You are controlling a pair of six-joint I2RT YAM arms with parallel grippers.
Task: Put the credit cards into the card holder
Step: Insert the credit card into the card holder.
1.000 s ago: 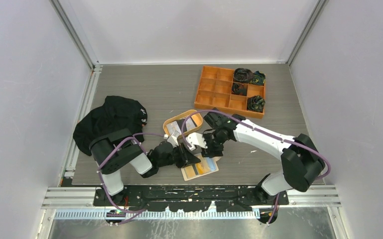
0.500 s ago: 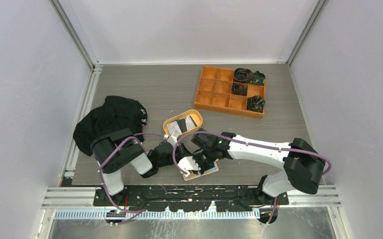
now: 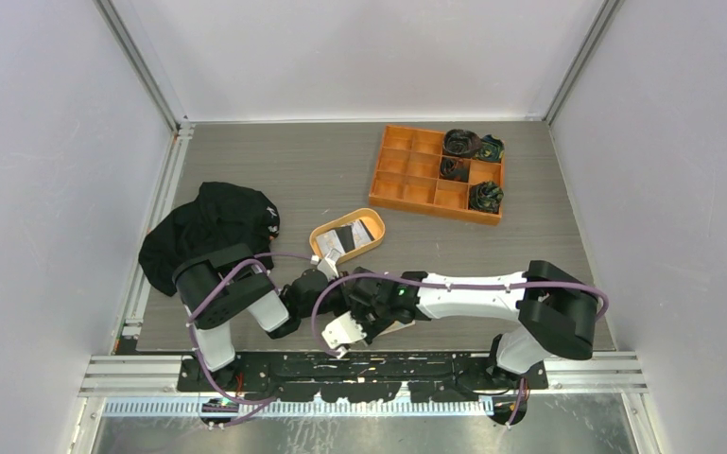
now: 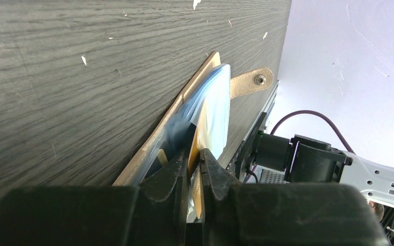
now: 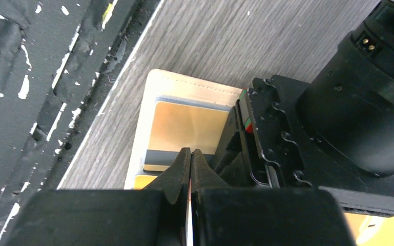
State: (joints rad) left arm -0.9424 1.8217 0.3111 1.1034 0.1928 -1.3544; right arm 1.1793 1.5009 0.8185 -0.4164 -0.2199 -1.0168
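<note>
Roughly a third done, judging by where the cards lie. Lying open and flat at the near edge of the tabletop, about midway along it: the card holder (image 5: 194, 82), with its snap tab (image 4: 250, 81) sticking out past the right end. Pinned there by the left gripper (image 4: 194, 152), jaws narrow and nipping a tan inner leaf of the holder, right beside a pale blue layer (image 4: 216, 110). Hard to say whether that layer is the blue card or a plastic pocket.

Lodged in the holder's pocket: one gold-tan card (image 5: 187, 125) with a grey stripe, seemingly most of the way in. Meeting the striped end of that card: the right gripper (image 5: 190, 152), jaws shut tight. Impossible to tell whether the thin pale sliver in their seam is a card edge or only light.

Left to do, apparently: seating this card fully, then fetching the others. Sitting in the oval tray (image 3: 315, 238), farther in from the near edge and near the holder: a dark card (image 3: 344, 234) and a pale card (image 3: 365, 230). Holder not yet folded or snapped.
</note>
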